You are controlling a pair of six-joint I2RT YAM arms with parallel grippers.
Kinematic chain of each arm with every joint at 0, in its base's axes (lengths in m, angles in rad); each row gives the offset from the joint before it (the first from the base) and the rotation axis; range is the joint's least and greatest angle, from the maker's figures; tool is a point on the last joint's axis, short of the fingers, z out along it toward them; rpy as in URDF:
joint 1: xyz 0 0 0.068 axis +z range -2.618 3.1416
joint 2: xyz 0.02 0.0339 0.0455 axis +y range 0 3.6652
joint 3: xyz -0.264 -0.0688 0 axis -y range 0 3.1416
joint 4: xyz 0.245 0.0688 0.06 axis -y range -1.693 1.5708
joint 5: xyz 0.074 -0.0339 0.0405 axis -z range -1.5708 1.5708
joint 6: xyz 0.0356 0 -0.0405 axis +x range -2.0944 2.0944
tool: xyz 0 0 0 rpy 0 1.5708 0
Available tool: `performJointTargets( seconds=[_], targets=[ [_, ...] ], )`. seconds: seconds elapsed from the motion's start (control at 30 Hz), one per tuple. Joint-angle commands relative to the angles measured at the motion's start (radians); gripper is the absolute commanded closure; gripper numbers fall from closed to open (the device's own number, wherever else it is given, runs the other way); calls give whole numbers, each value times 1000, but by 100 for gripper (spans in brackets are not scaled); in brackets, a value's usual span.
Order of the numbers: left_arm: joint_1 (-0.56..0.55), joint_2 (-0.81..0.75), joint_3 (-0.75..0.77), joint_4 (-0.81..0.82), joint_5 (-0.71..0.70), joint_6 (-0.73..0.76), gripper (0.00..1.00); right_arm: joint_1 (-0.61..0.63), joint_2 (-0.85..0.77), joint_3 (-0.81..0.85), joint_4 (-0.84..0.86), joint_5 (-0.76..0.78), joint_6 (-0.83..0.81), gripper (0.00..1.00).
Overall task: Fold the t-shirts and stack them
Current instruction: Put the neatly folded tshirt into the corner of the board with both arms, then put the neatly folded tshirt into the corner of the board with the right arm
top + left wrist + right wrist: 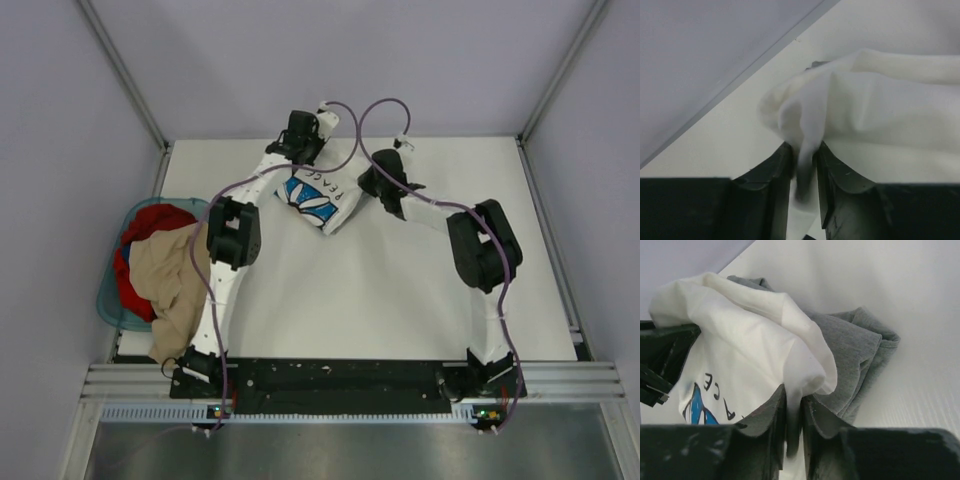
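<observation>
The white t-shirt (pixel 318 196) with a blue daisy print and dark lettering is held between both grippers at the far middle of the table. My left gripper (pixel 290 150) is shut on a fold of its white cloth (pixel 805 150). My right gripper (pixel 375 185) is shut on another white fold (pixel 795 385). The grey t-shirt (pixel 855 355) lies folded under and behind the white one in the right wrist view; the top view does not show it.
A teal basket (pixel 108 300) at the left table edge holds a red cloth (pixel 150 225) and a tan cloth (pixel 175 285) that hangs over its rim. The white table (pixel 400 300) is bounded by grey walls and a metal rail at the near edge.
</observation>
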Motion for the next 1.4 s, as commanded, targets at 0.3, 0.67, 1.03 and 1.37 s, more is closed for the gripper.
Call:
performJointTargets(
  seconds=[0.3,0.67,1.03,1.37],
  targets=[
    [56,-43,162,68,-151,29,13,-146,89,213,-220,7,-134,51],
    [126,-315,-278,-83,113,4,18,-118,-103,54,-247,-312,-214,22],
    [154,-447,-507,-76,163,-16,21,-126,86,95,-99,-437,-41,35],
    [160,-435,-514,-130,245,-22,24,-198,262,325,-130,-454,-146,83]
  ],
)
